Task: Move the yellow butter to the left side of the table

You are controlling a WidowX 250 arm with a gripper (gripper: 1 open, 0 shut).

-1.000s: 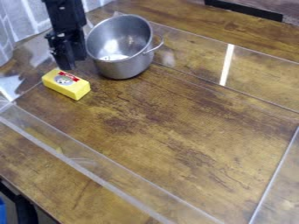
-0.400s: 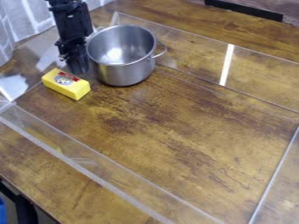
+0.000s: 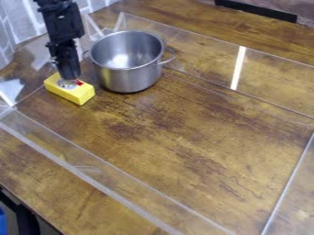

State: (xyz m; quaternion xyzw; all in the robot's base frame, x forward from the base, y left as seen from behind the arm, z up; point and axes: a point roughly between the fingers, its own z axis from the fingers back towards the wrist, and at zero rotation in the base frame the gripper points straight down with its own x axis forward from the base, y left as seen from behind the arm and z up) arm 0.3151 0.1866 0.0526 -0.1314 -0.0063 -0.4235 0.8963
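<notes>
your gripper (image 3: 68, 76) looks closed, its tip right at the yellow butter (image 3: 69, 88), upper left of the frame. you can't tell whether it has hold of it.

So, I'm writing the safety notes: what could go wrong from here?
The end effector is right at the yellow butter, so a shut grip might nudge it rather than lift it. The steel pot stands close beside, so a sideways move could knock it.
</notes>
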